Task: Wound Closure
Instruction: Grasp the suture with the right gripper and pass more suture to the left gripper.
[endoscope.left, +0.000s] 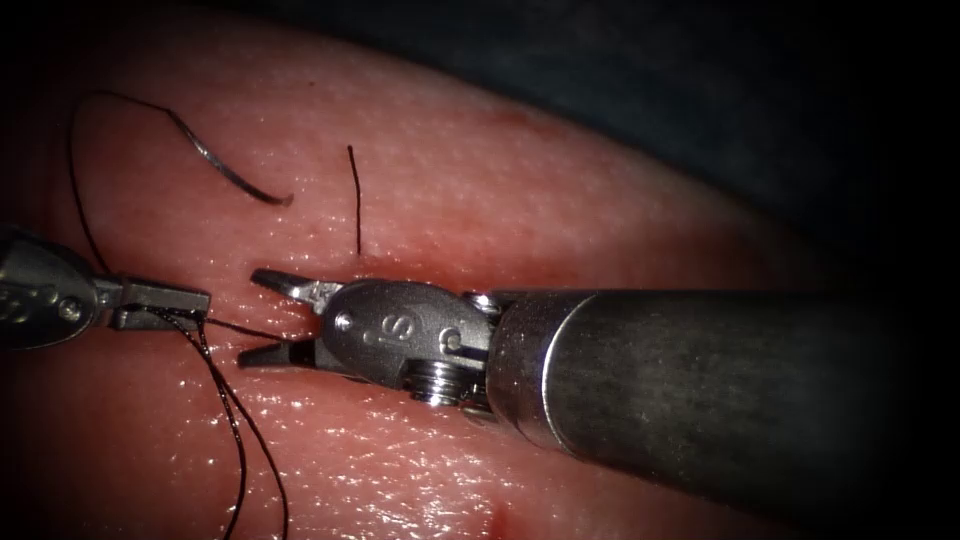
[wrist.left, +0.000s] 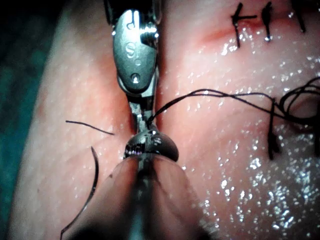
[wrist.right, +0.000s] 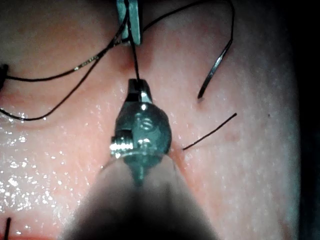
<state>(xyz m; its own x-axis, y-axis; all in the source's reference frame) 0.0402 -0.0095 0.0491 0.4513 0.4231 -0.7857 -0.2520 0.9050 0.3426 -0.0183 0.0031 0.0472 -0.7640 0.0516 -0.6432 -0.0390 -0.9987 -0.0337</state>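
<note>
Looking down through the endoscope, we have the left hand (endoscope.left: 165, 303) pressed together on the thread (endoscope.left: 235, 420), strands trailing away beneath it; the right hand (endoscope.left: 272, 318) sits spread, holding nothing, a taut strand running between its jaws toward the left hand; the needle (endoscope.left: 222, 168) lies loose on the tissue (endoscope.left: 560, 200), held by neither, not in the tissue, above both hands; a short cut end of thread (endoscope.left: 355, 200) stands just beside it. We judge the risk plain: spread jaws this near could nick the wrong strand or graze the surface, and slack loops could snag the free needle; open room lies toward the tissue's far edge, while the near side is cluttered with thread.
</note>
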